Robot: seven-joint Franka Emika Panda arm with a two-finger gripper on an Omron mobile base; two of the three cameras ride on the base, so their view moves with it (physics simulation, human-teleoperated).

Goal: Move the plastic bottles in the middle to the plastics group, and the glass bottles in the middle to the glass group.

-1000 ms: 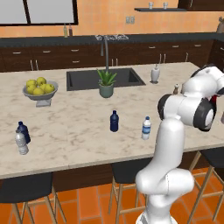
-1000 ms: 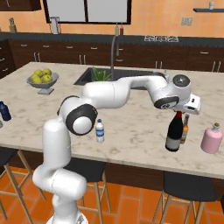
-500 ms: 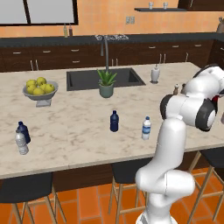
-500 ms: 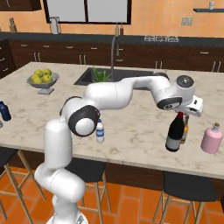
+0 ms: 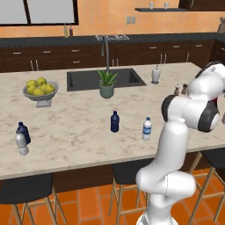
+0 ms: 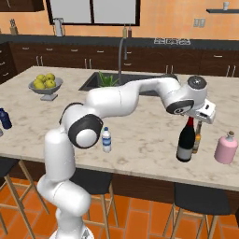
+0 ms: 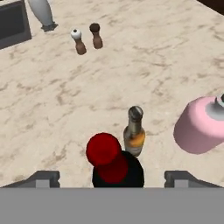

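Note:
The tall dark wine bottle (image 6: 186, 142) with its red foil neck (image 7: 103, 149) stands on the counter at the right end, touching or almost touching the slim amber glass bottle (image 6: 197, 138) (image 7: 134, 131). My gripper (image 7: 112, 178) hovers just above the wine bottle's top, open wide, its fingertips (image 7: 44, 178) well apart on either side of it. The slim dark blue bottle (image 5: 114, 121) and the clear blue-capped bottle (image 5: 147, 128) (image 6: 107, 139) stand mid-counter. Far left stand the squat blue bottle (image 5: 23, 132) and the greyish clear one (image 5: 21, 143).
A pink bottle (image 6: 226, 148) (image 7: 199, 125) stands right of the amber one. Salt and pepper shakers (image 7: 86, 38), a white soap dispenser (image 5: 155, 74), a potted plant (image 5: 107, 84), the sink (image 5: 88, 79) and a fruit bowl (image 5: 40, 90) lie farther back.
My hand has lifted slightly above the wine bottle. The bottle stands in the same spot beside the amber one.

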